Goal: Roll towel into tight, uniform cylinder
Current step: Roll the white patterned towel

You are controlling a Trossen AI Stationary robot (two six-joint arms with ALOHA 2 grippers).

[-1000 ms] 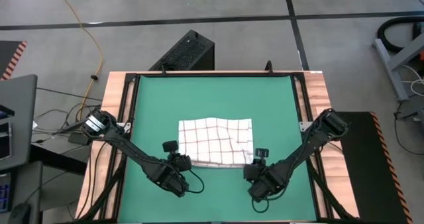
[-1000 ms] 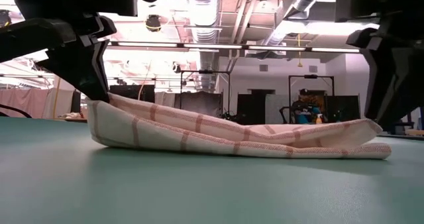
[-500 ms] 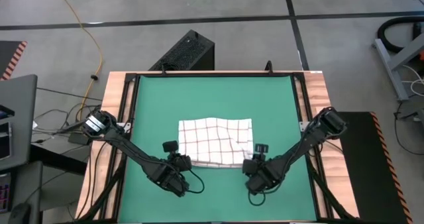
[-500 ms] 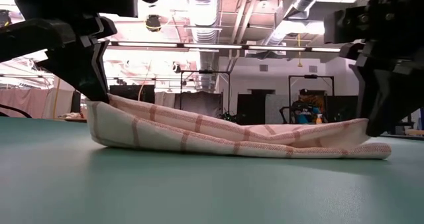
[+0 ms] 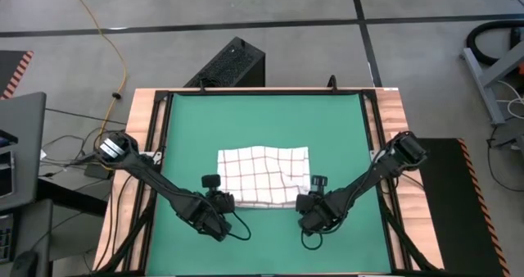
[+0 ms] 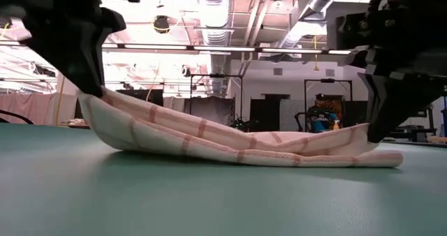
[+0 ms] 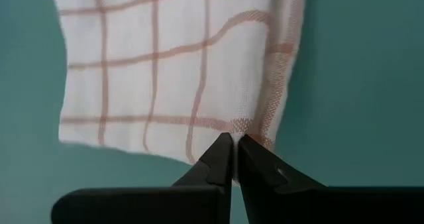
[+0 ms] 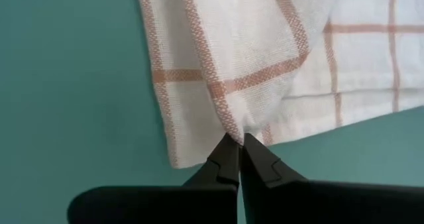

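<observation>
The towel (image 5: pixel 264 175) lay folded a little below the centre of the high frame on the green mat (image 5: pixel 264 117), its upper edge roughly straight, its lower edge near the two grippers; bare mat stretched above it to the top rail of the desk (image 5: pixel 137 129), with roughly similar strips to its left and right and a wider band below; in the low view the towel's left end (image 6: pixel 105 121) curled up off the mat while its right end lay nearly flat. The left gripper (image 7: pixel 233 139) was pinched closed on the towel's lower-left corner, fingers meeting at the hem; the right gripper (image 8: pixel 237 142) was likewise clamped on the lower-right corner, gathering a small pleat of cloth.
</observation>
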